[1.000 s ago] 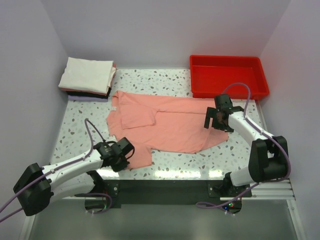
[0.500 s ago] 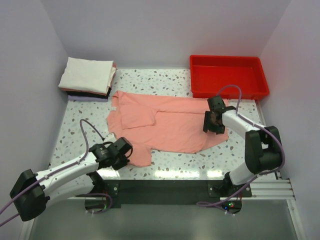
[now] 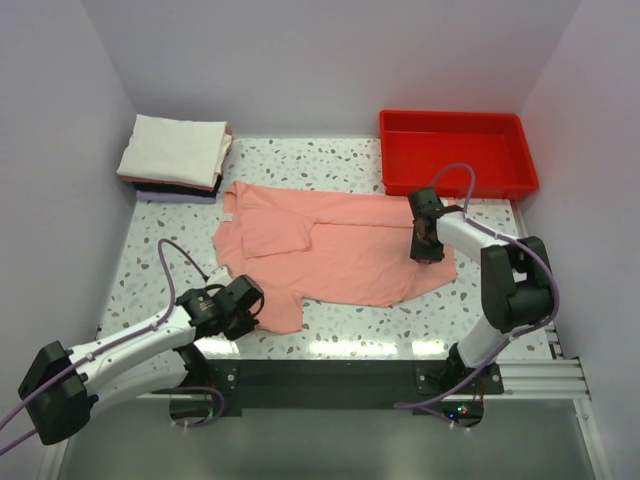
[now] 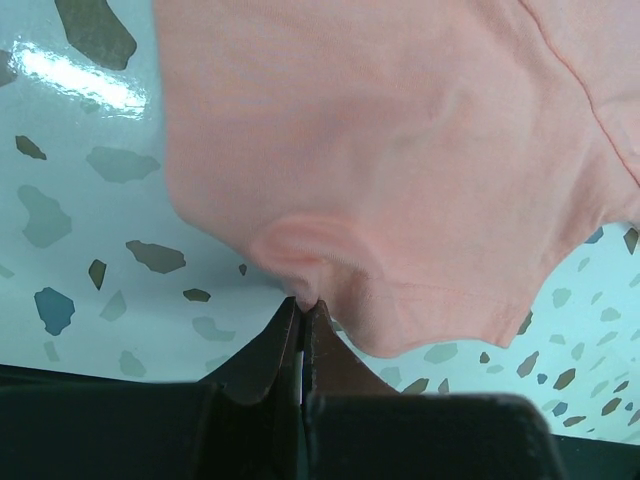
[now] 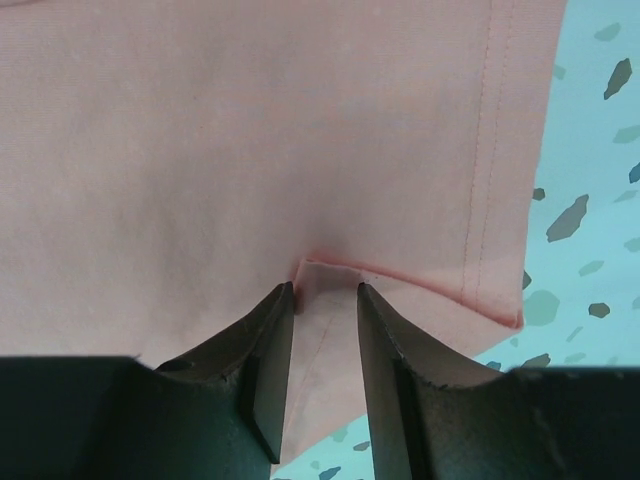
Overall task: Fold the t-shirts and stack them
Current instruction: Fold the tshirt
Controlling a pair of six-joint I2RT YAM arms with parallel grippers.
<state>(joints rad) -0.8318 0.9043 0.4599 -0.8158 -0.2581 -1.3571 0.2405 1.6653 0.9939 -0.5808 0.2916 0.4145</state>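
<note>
One red plastic tray (image 3: pixel 455 117) stands at the far right corner of the speckled terrazzo table (image 3: pixel 330 160); one salmon-pink short-sleeved t-shirt (image 3: pixel 340 250) lies spread flat just nearer than the tray and stretching away to its left; one stack of folded t-shirts (image 3: pixel 175 150) sits well to the left of the tray, at the same far edge, with a white one on top, then a thin pink edge, a black layer and a lavender layer at the bottom; two arms reach over the table.

The left gripper (image 3: pixel 256 302), far from the tray at the pink shirt's near left corner, has its fingers (image 4: pixel 270 350) pressed together, and a small pucker of the shirt's hem is pinched at their tips; the right gripper (image 3: pixel 428 252), just nearer than the tray's left end, has its fingers (image 5: pixel 265 340) a narrow gap apart with a raised fold of the shirt's edge between them; whether they clamp it cannot be told.

A small white neck label (image 3: pixel 228 215) shows on the pink shirt's end farthest from the tray; any writing is too small to read.
</note>
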